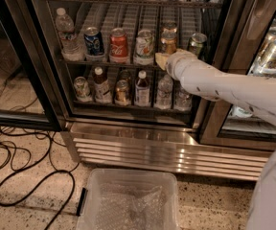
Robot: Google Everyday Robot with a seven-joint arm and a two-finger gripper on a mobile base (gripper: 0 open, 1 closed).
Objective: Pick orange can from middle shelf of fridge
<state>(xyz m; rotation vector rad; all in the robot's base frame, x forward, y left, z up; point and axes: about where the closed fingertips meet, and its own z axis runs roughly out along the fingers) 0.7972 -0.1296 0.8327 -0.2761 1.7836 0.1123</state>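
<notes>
The orange can (169, 42) stands upright at the front of the middle shelf (110, 62) of the fridge (165, 149), right of a green-and-white can (144, 44) and a red cola can (119, 45). A tilted green can (196, 43) is to its right. My gripper (161, 60) reaches in from the right on a white arm. It is at the shelf's front rail, just below and in front of the orange can and partly covering its base. I cannot tell whether it touches the can.
A blue can (94, 40) and a water bottle (67, 33) stand at the shelf's left. The lower rack (128, 104) holds small bottles. A clear plastic bin (129, 201) sits on the floor in front. Black cables (23, 176) lie at the left. The right door (270, 56) is closed.
</notes>
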